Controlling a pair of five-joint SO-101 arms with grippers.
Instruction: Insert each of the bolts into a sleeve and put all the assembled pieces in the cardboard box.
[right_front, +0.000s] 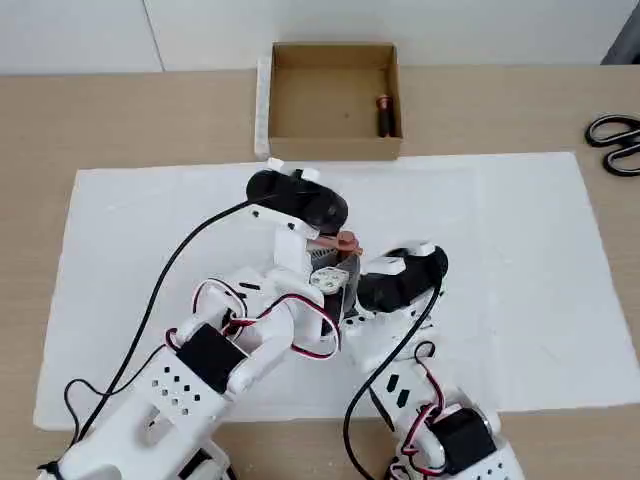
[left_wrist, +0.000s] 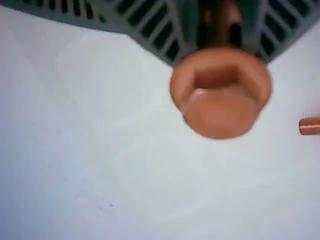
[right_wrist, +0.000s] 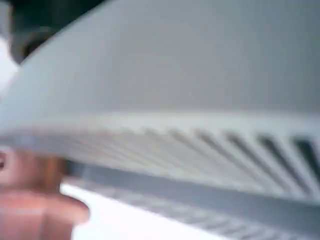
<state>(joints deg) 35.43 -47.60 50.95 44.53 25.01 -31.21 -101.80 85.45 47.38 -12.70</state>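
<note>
A copper-coloured bolt (right_front: 346, 240) hangs over the middle of the white paper where the two arms meet. In the left wrist view its head (left_wrist: 220, 97) faces the camera, with its shaft clamped between grey ribbed jaws; my left gripper (left_wrist: 219, 27) is shut on it. My right arm (right_front: 400, 285) sits right beside it, and its wrist view has a grey ribbed finger (right_wrist: 190, 150) very close, with the bolt (right_wrist: 35, 210) at the edge. The cardboard box (right_front: 300, 148) stands at the back, with one assembled piece (right_front: 384, 115) by its right wall.
White paper (right_front: 520, 260) covers most of the table. Scissors (right_front: 615, 142) lie at the far right edge. A small copper-coloured end (left_wrist: 310, 125) shows on the paper in the left wrist view. Black and red cables trail from both arms near the front.
</note>
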